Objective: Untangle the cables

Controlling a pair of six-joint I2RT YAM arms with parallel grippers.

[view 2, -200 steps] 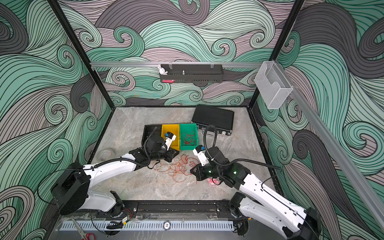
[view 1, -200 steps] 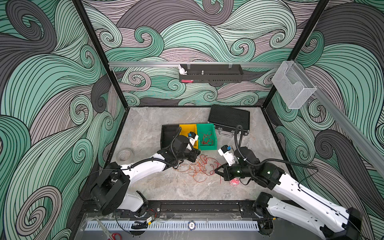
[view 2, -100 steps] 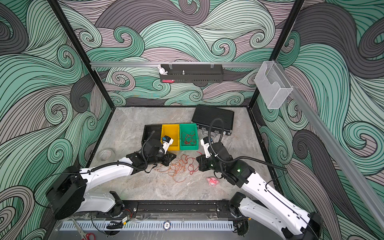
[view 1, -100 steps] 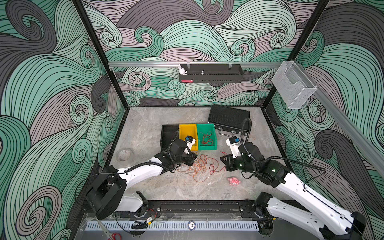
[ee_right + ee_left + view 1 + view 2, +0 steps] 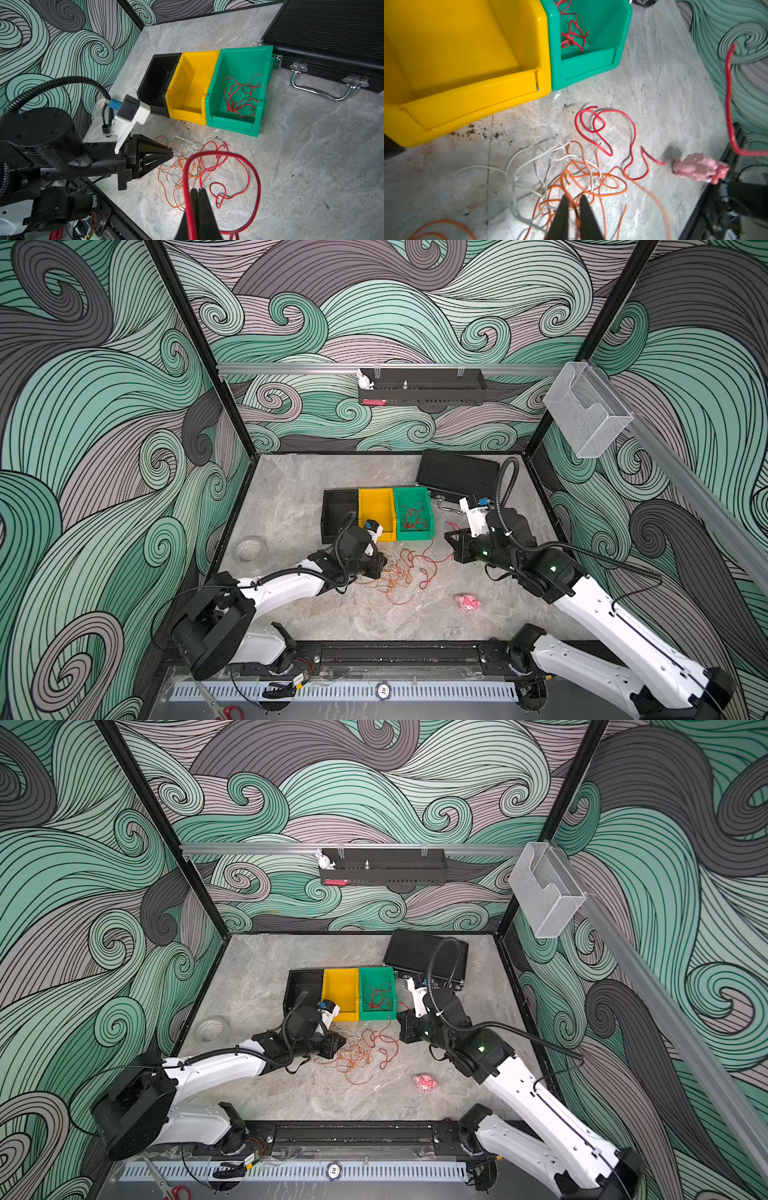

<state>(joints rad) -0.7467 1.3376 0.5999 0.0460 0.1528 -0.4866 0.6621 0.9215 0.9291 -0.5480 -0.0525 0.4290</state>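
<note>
Grey surface (image 5: 291,506) carries a pink toy (image 5: 467,602) nearest us, then the cables (image 5: 395,576) tangled between both tools. We note: left tool (image 5: 574,197) narrowly parted astride an orange strand (image 5: 565,185); right tool (image 5: 198,190) pinching a red cable (image 5: 216,153). Beyond, a green bin (image 5: 413,534) holds red strands (image 5: 413,518).

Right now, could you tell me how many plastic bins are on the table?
3, in one row at mid-table: the black bin on the left, the yellow bin in the middle, the green bin on the right. None seems hidden.
</note>
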